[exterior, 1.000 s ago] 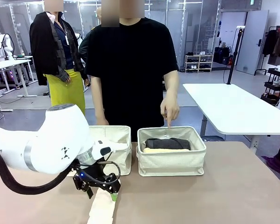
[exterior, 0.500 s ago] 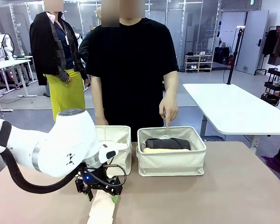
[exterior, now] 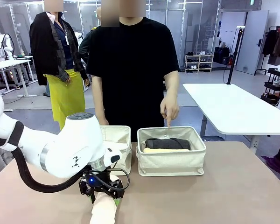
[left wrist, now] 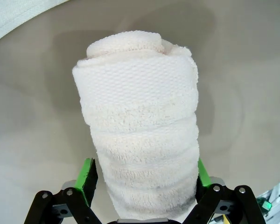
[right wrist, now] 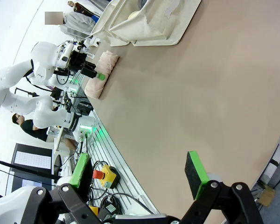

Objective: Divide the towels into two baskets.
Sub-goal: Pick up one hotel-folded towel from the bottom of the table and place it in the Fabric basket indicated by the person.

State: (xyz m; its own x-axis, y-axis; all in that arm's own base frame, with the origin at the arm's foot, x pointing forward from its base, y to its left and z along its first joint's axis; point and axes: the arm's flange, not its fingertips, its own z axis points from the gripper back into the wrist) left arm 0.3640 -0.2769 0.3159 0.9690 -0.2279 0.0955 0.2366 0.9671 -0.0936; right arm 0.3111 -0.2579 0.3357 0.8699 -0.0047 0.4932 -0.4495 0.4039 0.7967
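L jaws: left gripper (left wrist: pixel 143 179) sits down over the near-left white towel roll (left wrist: pixel 142 135); green pads (left wrist: pixel 88 173) stand either side of the roll, at or v. close to its sides — can't tell if clamped yet.
R jaws: right gripper (right wrist: pixel 140 175) apart, nothing btwn them, hanging above bare desk (right wrist: pixel 200 93).
White roll: lies on desk at near left, lengthwise near-to-far, just near of the left basket (exterior: pixel 117 140); in front view the roll (exterior: pixel 104 211) pokes out below the L arm.
Left basket: cream fabric, far left of centre, partly hidden behind the L arm; contents can't be made out.
Right basket (exterior: pixel 171 158): just beside the left one, small gap btwn them; holds a dark grey towel (exterior: pixel 168 143) w/ a pale yellow towel (exterior: pixel 161 150) touching its near side.
Person: stands at far side of desk, black tee; one hand (exterior: pixel 169 110) hangs w/ index finger pointing down at far rim of right basket.
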